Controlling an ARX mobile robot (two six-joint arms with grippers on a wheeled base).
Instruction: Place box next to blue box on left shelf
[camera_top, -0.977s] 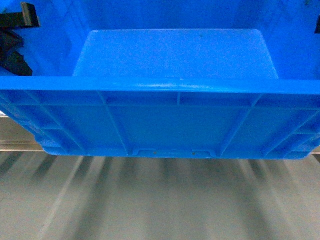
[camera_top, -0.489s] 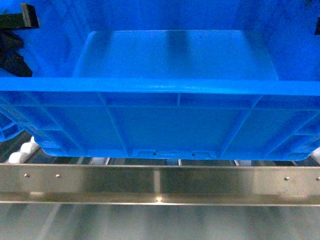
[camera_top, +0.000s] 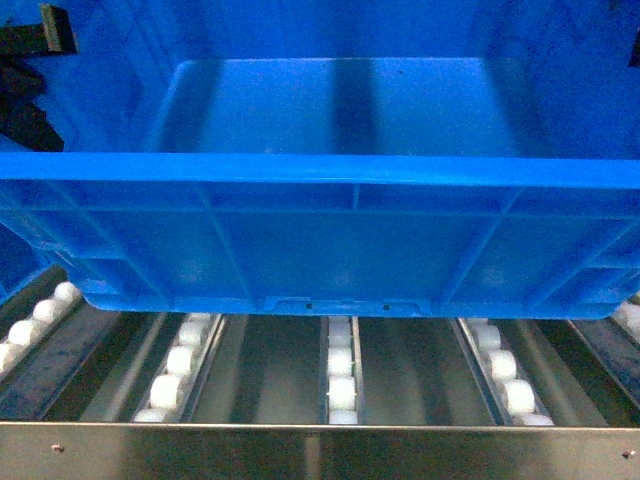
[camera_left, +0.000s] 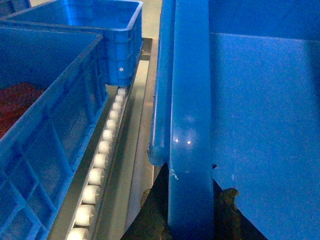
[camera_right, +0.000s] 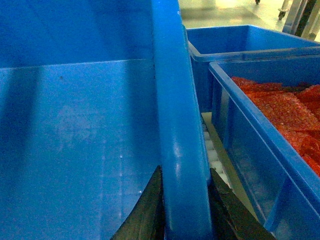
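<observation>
Box (camera_top: 330, 240) fills the upper two thirds of the head view, open top toward camera, ribbed near wall facing us, floor bare. Its bottom edge hangs above the left shelf (camera_top: 320, 455): white roller tracks (camera_top: 342, 375) run away under it, steel front lip along the bottom of the frame.

Left gripper (camera_left: 187, 212), bottom centre of the left wrist view: dark jaws straddle the box's rim, one each side, clamped on the box. To the left of that frame, a roller track, then a neighbouring blue crate (camera_left: 45, 145) with red contents, and another blue crate (camera_left: 90, 35) behind it at upper left.

Right gripper (camera_right: 185, 212), bottom centre of the right wrist view: same, jaws pinching the opposite rim. Right of frame: blue crate of red material (camera_right: 280, 125), apart from the box, rollers between them.
</observation>
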